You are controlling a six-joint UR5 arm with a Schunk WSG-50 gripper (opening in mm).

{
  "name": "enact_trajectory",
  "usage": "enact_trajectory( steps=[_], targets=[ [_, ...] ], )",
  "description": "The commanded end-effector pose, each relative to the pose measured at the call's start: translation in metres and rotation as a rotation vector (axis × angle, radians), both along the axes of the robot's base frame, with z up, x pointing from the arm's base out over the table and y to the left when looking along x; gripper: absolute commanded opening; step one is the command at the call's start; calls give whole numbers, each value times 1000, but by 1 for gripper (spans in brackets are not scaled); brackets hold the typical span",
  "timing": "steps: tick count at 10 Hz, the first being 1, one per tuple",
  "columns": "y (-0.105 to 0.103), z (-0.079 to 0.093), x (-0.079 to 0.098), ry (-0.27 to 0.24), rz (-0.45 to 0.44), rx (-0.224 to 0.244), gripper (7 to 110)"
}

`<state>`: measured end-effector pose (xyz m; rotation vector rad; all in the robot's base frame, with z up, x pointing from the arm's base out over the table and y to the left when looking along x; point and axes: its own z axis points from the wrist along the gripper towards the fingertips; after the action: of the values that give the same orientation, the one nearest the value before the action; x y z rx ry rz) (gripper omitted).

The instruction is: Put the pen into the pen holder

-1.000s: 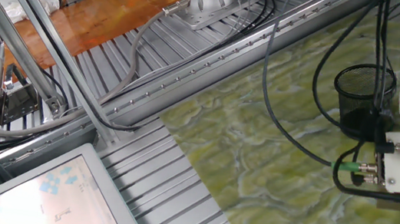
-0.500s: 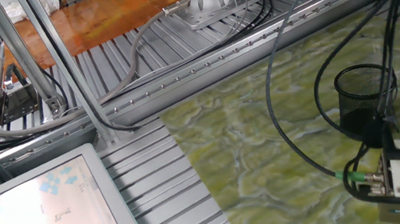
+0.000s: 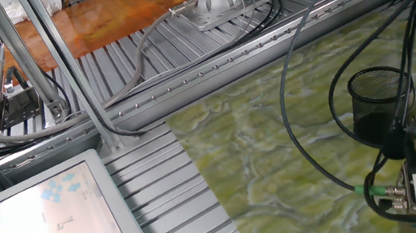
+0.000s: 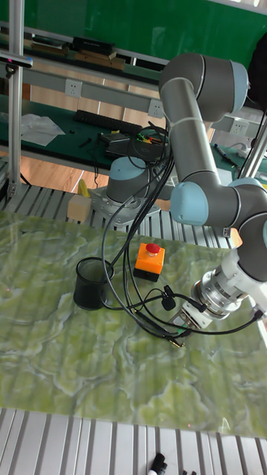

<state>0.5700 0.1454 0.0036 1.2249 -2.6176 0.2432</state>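
- While the arm (image 4: 200, 141) reaches low over the green desk (image 4: 59, 356), its hand (image 4: 180, 332) points down-left; whether it is spread or pinching cannot be told.
- Holder (image 4: 92, 283) stands upright left of the hand, apart from it.
- Pen cannot be made out.
- An orange box (image 4: 149, 260) sits beyond the hand.

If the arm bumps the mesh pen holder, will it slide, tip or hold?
The pen holder is open wire mesh, so probably light and easily shoved. Standing upright on the smooth green mat, a low push likely slides it; a rim-height knock may tip it.
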Motion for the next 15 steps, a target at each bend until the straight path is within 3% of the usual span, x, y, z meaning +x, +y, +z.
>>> enact_trajectory(
  steps=[1, 2, 3, 7, 15],
  targets=[
    [7, 0, -1, 13, -17, 44, 44],
    [5, 1, -1, 9, -30, 39, 44],
    [4, 0, -1, 12, -36, 34, 22],
    [-7, -4, 1, 12, -39, 2, 22],
    [-5, -6, 3, 14, -33, 13, 22]
  ],
)
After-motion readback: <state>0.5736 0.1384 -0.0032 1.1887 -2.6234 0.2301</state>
